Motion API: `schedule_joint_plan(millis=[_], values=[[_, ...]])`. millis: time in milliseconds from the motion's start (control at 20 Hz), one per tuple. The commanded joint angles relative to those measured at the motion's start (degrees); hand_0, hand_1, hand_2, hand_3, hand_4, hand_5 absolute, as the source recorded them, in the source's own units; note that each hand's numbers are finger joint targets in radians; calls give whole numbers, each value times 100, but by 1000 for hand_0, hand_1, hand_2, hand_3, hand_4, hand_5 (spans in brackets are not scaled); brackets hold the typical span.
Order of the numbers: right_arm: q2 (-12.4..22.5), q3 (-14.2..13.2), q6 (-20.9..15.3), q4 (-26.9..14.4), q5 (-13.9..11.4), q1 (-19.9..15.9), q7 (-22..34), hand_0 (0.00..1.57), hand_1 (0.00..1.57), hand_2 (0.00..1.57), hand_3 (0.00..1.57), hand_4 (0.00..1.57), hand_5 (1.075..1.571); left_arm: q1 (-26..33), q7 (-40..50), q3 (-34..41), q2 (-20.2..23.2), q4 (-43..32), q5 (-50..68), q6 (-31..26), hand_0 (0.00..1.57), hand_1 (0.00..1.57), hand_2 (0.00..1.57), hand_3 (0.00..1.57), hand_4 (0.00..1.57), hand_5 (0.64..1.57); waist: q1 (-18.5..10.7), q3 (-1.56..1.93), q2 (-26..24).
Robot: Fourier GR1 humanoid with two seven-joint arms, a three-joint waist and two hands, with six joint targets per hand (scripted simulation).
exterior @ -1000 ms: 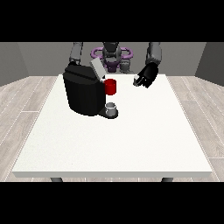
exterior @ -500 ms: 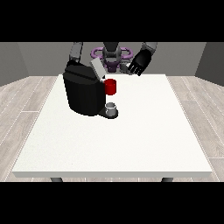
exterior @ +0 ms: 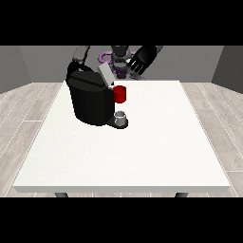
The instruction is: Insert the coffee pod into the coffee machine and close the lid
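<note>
The black coffee machine (exterior: 91, 100) stands on the white table (exterior: 156, 142), left of its middle. Its grey lid (exterior: 105, 75) tilts up, open. There is a red thing at the machine (exterior: 120, 94) on its front, and a grey thing (exterior: 121, 116) sits on the machine's base below that. The hand at the view's right (exterior: 142, 59) hangs in the air over the table's far edge, right of the lid, fingers relaxed and pointing down with nothing seen in them. The arm at the view's left (exterior: 80, 54) reaches down behind the machine, and its hand is mostly hidden.
The robot's torso (exterior: 119, 59) is behind the table's far edge. White tabletop stretches right of the machine and towards the camera. A wooden floor surrounds the table.
The hand at the view's right has risen and swung towards the view's left, closer to the open lid. The machine, the red thing and the grey thing have not moved.
</note>
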State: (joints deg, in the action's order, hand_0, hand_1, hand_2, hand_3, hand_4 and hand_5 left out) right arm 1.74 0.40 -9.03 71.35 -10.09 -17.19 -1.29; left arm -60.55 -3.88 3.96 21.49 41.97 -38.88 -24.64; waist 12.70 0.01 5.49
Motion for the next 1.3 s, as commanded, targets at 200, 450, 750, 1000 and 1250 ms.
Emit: schedule_joint_plan(millis=[200, 450, 750, 1000, 1250], values=[[0, 90, -101, 374, -155, -491, 295, 0, 0, 0, 0, 37, 1571, -673, 196, 181, 258, -194, -146, 174, 1225, 1225, 1279, 1251, 482, 1571, 396, -1, 573], [-17, 3, -257, 495, -158, -622, 432, 0, 0, 0, 0, 186, 1571, -802, 41, 218, 410, -318, -163, 79, 1265, 1265, 1303, 1256, 465, 1571, 485, -2, 749], [182, -253, -114, 361, 15, -533, 303, 0, 0, 0, 0, 147, 1571, -765, 99, 158, 185, -341, -199, 107, 1188, 1188, 1266, 1227, 471, 1571, 435, 1, 775], [343, -395, -63, 243, 37, -894, 540, 0, 0, 0, 0, 0, 1571, -1038, 174, 155, 224, -390, -262, 47, 1248, 1248, 1286, 1244, 445, 1571, 374, 1, 924], [103, -291, -257, 248, -20, -850, 168, 0, 0, 0, 0, 153, 1571, -1124, -33, 278, 344, -471, -197, 32, 1211, 1211, 1252, 1220, 432, 1571, 358, 1, 1211]])
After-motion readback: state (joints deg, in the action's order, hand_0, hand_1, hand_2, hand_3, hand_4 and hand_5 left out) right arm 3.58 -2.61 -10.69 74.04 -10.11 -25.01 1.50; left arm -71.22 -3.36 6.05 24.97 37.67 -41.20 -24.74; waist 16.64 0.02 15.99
